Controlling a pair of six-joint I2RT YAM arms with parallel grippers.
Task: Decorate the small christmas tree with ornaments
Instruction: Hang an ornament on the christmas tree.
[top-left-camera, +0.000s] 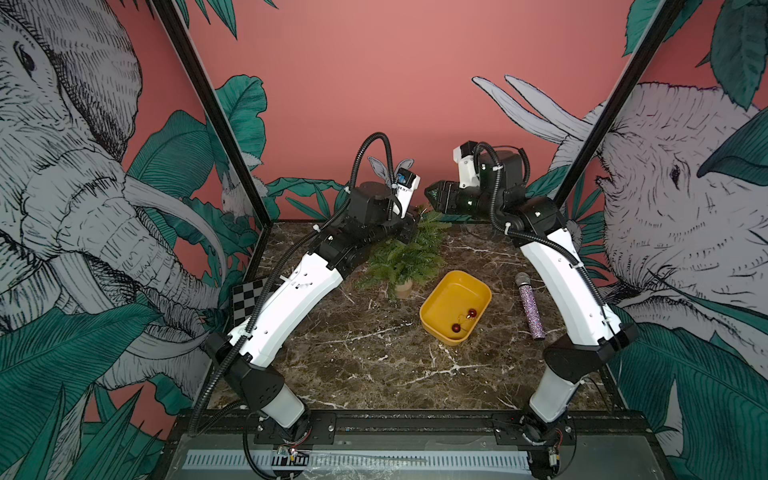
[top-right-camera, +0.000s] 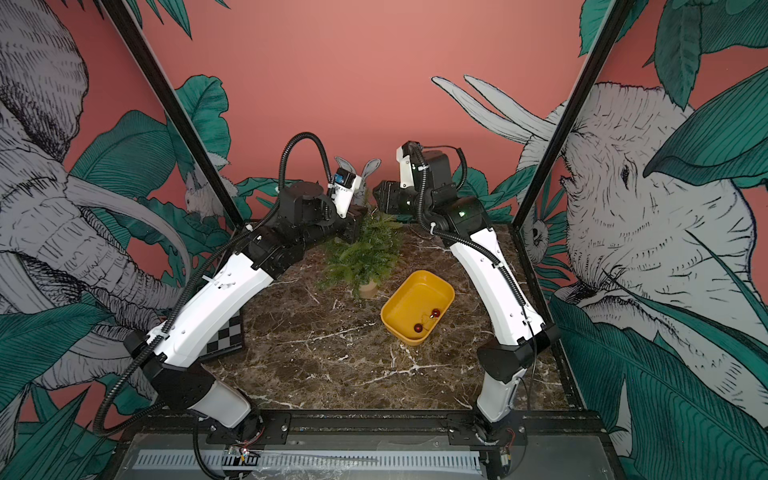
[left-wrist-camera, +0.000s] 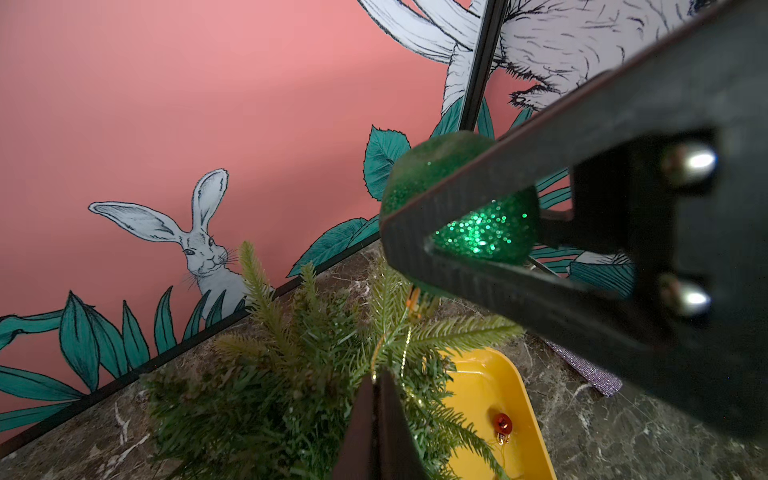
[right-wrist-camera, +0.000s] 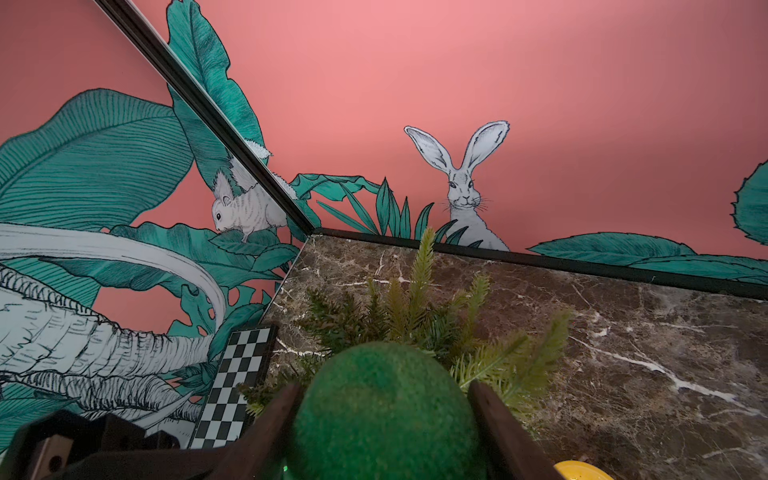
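Glittery green ball ornament (left-wrist-camera: 482, 232): clamped in the right gripper (right-wrist-camera: 384, 390), directly above the tip of the small green artificial christmas tree (top-left-camera: 409, 253). Left gripper (left-wrist-camera: 376, 382), just beneath, is pinched tight on the ball's thin gold loop (left-wrist-camera: 402, 353). Two small shiny red balls (top-left-camera: 472, 311) (top-left-camera: 456, 328) lie in a yellow plastic tub (top-left-camera: 436, 322), below both grippers, toward the right arm's base.

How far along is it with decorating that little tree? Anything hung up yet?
Done: nothing yet; the small tree looks bare. In hand: the right jaws grip the glittery green ball over the tree, while the shut left jaws seem to pinch its gold thread. To do: hanging that ball, then the two red balls lying in the yellow tub.
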